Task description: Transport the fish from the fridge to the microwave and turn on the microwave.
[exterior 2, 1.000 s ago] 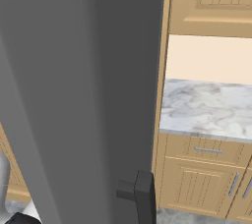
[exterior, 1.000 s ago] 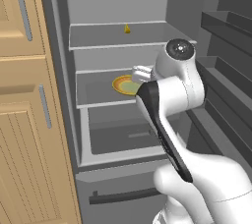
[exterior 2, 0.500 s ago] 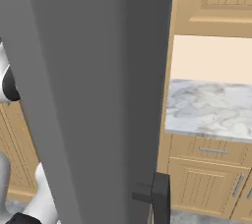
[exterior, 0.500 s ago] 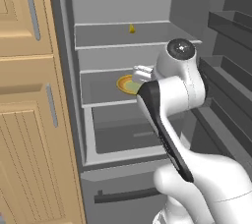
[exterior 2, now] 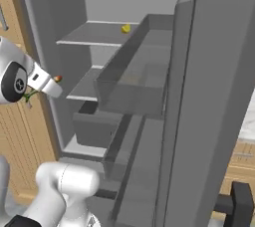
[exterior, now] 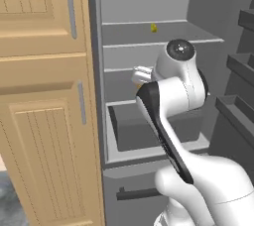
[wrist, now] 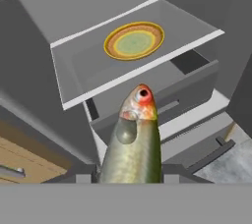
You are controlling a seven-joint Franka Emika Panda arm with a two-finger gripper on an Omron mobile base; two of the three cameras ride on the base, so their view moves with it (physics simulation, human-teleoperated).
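One fish (wrist: 132, 144), one round plate (wrist: 134, 40). One small yellow item (exterior: 154, 28) on a shelf. One fridge (exterior: 149, 2), one open drawer (exterior: 149, 133).

Tall wooden cabinets (exterior: 47, 96), perhaps grey floor (wrist: 231, 161) below.

The open fridge (exterior 2: 69, 17) fills most of the frame, its grey interior running from the upper left toward the centre. A pale grey shelf (exterior 2: 94, 34) sits high in the middle, with a tiny yellow item (exterior 2: 126, 28) resting on it near its right end. A second shelf (exterior 2: 87, 86) lies below it, and a grey drawer (exterior 2: 97, 129) sits under that at centre left. The fridge door (exterior 2: 214, 96) stands open along the right side, carrying a deep door bin (exterior 2: 130, 84) that juts into the centre. At the left edge, the arm's hand (exterior 2: 45, 82) reaches in, with a small red-orange tip (exterior 2: 58, 78) showing at its end. Wooden cabinets (exterior 2: 20, 136) line the far left.
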